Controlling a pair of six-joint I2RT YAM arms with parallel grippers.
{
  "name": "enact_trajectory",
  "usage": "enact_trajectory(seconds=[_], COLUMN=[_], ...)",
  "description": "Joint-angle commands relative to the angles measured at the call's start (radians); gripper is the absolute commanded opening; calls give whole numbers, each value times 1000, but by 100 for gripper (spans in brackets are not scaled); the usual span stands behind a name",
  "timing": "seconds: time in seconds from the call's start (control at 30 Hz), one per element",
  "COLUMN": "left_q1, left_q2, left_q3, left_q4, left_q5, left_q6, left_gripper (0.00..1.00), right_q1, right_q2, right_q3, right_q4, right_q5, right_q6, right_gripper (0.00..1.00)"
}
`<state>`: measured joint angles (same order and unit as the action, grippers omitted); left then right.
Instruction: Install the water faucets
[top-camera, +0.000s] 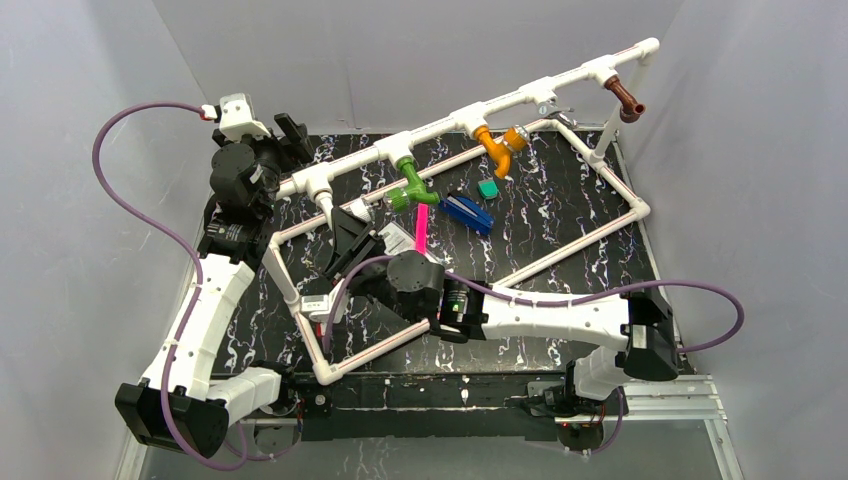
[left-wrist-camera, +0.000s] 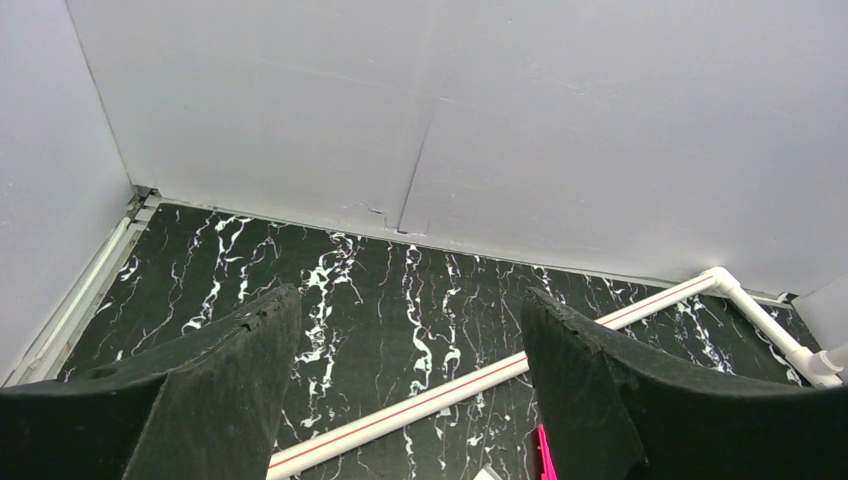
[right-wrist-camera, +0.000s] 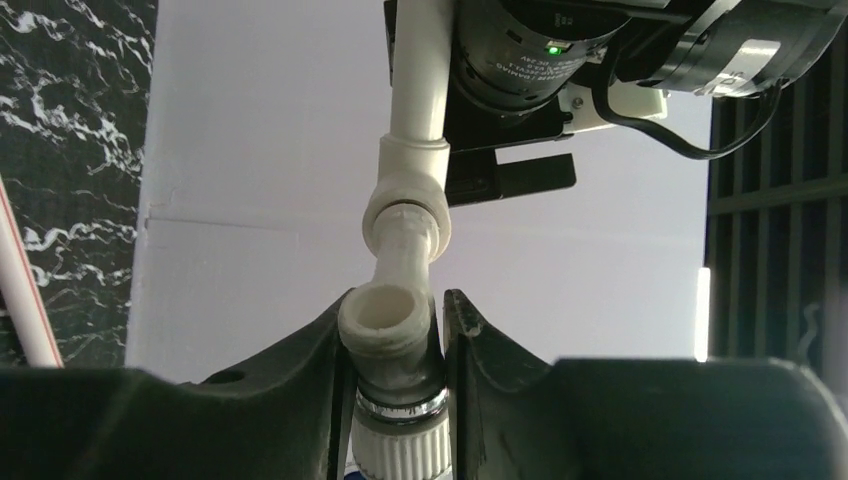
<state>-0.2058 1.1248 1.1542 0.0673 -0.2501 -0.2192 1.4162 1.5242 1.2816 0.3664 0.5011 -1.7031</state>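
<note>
- Top external view: the pipe frame (top-camera: 470, 112) stands tilted across the black marbled counter (top-camera: 560, 215).
- Five faucets sit at its tee fittings. From left to right they are the white faucet (top-camera: 328, 206), the green faucet (top-camera: 408, 186), the orange faucet (top-camera: 499, 146), the silver faucet and the brown faucet (top-camera: 627, 100).
- The right arm reaches across the frame. The right hand (top-camera: 348, 222) is at the white faucet, below the leftmost tee.
- The left hand (top-camera: 285, 140) is raised at the far left, apart from all the faucets.
- A flat blue piece (top-camera: 467, 213), a pink strip (top-camera: 422, 228) and a small green block (top-camera: 488, 188) lie on the counter inside the frame.
- Left wrist view: the left hand (left-wrist-camera: 410, 300) stands wide, with nothing between its fingers (left-wrist-camera: 230, 380).
- Below it lie the counter (left-wrist-camera: 380, 280), a length of the pipe frame (left-wrist-camera: 480, 375) and the end of the pink strip (left-wrist-camera: 545, 452).
- Right wrist view: the right hand (right-wrist-camera: 397, 300) is narrowed onto the white faucet (right-wrist-camera: 388, 320), with one finger (right-wrist-camera: 290, 370) against each side of its body.
- The faucet's inlet end is seated in the tee fitting (right-wrist-camera: 412, 170) above.
- The open spout faces the camera, and the ribbed knob sits low between the fingers.
</note>
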Motion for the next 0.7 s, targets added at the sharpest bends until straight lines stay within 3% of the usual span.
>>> enact_trajectory(seconds=[0.0, 0.27, 0.67], left_q1=[16, 16, 17], left_q2=[121, 123, 121], left_q3=[-129, -127, -128], left_q4=[-359, -359, -359], left_q5=[-20, -17, -18], left_q6=[6, 6, 6], left_gripper=[78, 78, 78], right_q1=[3, 4, 22], right_q2=[10, 25, 118], right_q3=[43, 52, 119], right_q4=[70, 96, 217], right_q5=[33, 60, 210], right_q6=[69, 223, 771], right_gripper=[36, 1, 1])
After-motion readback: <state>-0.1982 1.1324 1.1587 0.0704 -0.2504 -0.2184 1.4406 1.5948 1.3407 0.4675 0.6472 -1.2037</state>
